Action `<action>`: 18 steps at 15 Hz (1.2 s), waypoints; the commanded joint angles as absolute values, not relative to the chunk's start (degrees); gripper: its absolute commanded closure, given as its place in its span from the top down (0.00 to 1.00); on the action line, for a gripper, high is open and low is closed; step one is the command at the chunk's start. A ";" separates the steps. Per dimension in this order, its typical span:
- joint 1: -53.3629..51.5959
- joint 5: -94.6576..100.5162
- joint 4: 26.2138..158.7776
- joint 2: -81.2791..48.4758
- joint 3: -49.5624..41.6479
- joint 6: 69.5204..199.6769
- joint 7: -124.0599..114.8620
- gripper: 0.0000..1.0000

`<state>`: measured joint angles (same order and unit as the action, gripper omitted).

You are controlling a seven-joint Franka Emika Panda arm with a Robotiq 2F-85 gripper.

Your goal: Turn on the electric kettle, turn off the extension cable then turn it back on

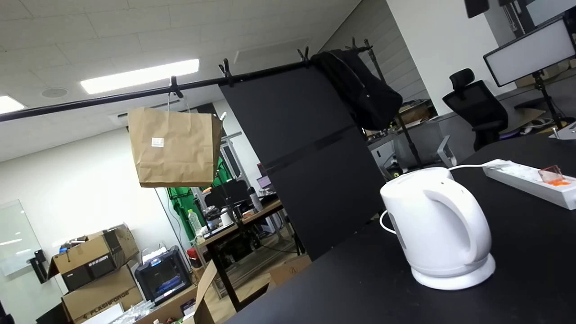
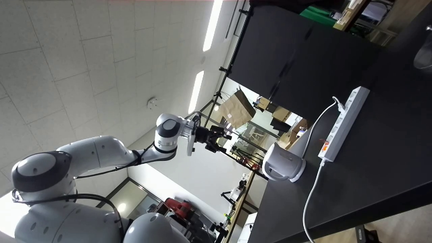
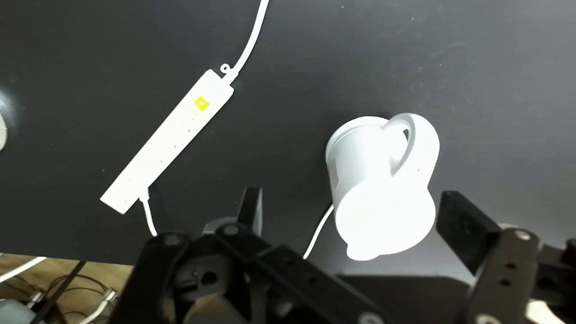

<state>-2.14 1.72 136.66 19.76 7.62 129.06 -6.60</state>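
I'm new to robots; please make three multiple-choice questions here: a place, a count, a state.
1. Where is the white, rounded plastic kettle, relative to the flat black table?
A. Underneath
B. On top
C. Overhead

2. How many white cords join the long, flat white plastic power strip?
A. Five
B. None
C. Two

3. The black, two-fingered gripper is:
A. Open
B. Shut on kettle
C. Shut on strip

1 B: both exterior views show it standing there.
2 C: one at an end, another plugged in.
3 A: wrist view shows fingers apart.
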 commanded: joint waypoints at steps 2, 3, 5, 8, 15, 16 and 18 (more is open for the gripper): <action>-5.30 -0.49 129.08 11.81 7.92 126.71 -5.43 1.00; -4.93 0.64 132.80 14.66 7.72 128.70 -6.56 1.00; -5.29 0.62 132.28 13.36 7.80 128.80 -6.54 1.00; -5.18 0.62 132.44 13.64 7.65 128.80 -6.54 1.00; -5.18 0.62 132.47 13.75 7.65 128.80 -6.54 1.00; -5.18 0.62 132.47 13.75 7.65 128.80 -6.54 1.00; -5.18 0.62 132.48 13.75 7.65 128.80 -6.54 1.00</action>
<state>-4.89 0.53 132.58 13.77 7.91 128.95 -6.47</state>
